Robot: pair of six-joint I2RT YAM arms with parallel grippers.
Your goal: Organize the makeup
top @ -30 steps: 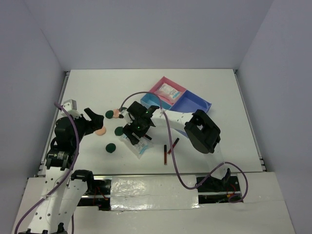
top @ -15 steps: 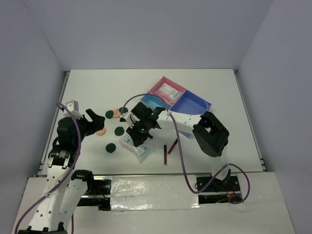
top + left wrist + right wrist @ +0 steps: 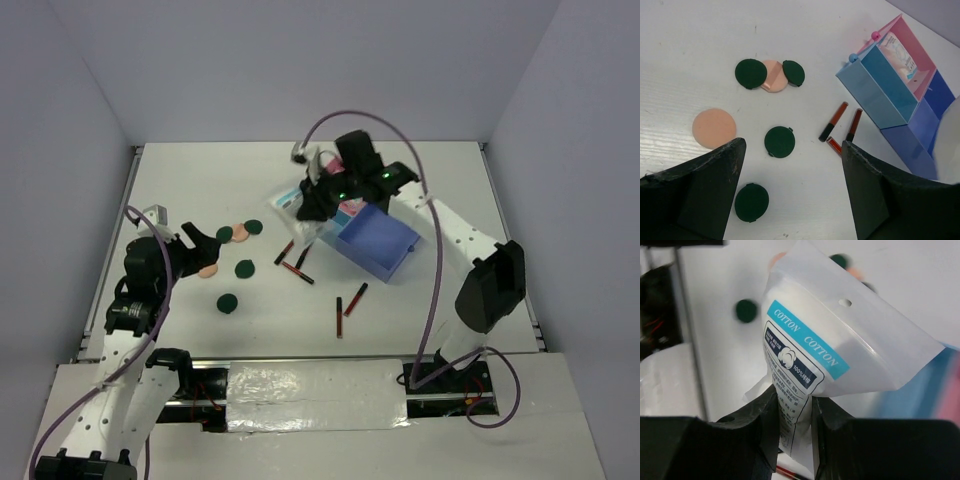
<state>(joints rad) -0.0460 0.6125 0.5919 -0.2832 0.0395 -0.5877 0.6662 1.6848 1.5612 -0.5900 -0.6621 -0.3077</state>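
Observation:
My right gripper point(image 3: 316, 203) is shut on a white blue-printed cotton packet point(image 3: 835, 345) and holds it in the air above the left end of the blue tray point(image 3: 380, 243). A second packet point(image 3: 897, 50) lies in the tray's pink compartment. Dark green discs point(image 3: 245, 268) and peach discs point(image 3: 207, 270) lie on the table at the left. Red-and-black sticks point(image 3: 297, 272) lie left of the tray, and two more point(image 3: 348, 306) lie nearer the front. My left gripper point(image 3: 192, 250) is open and empty, well above the table.
The tray's light-blue compartment point(image 3: 880, 90) faces my left gripper, with three sticks point(image 3: 833, 121) just before it. Purple cables loop over both arms. White walls close the table at the back and sides.
My right gripper has lifted the packet off the table near the discs and carried it back and right over the tray. Three sticks now show where it lay. The left arm barely moved.

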